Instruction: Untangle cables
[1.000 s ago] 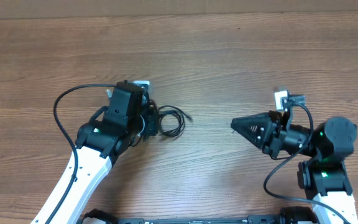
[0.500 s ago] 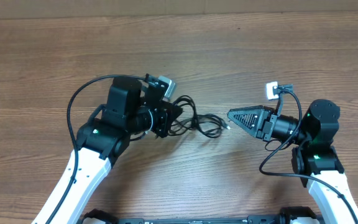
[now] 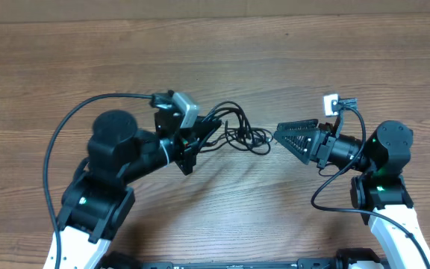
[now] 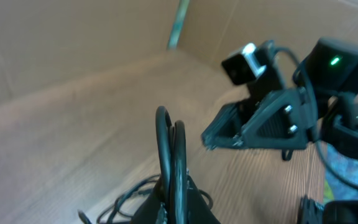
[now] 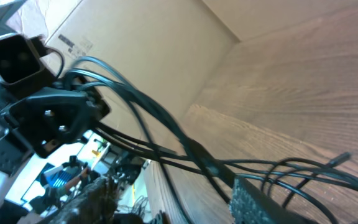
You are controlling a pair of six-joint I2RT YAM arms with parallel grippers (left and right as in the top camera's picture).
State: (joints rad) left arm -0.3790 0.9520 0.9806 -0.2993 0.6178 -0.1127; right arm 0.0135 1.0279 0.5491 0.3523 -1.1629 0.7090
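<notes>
Currently, your left hand (image 3: 192, 144) is clamped on the cables (image 3: 234, 133), whose tangled loops stretch toward your right hand (image 3: 281, 136) over the worktop (image 3: 275, 60). That hand sits just beside them; its grip cannot be told.

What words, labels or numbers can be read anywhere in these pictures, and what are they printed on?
No text can be read in any view.
Small dark printed mark on the brown cardboard wall: too blurred to read.
Thin black cables: no writing visible.
Brown wooden table: no writing visible.
</notes>
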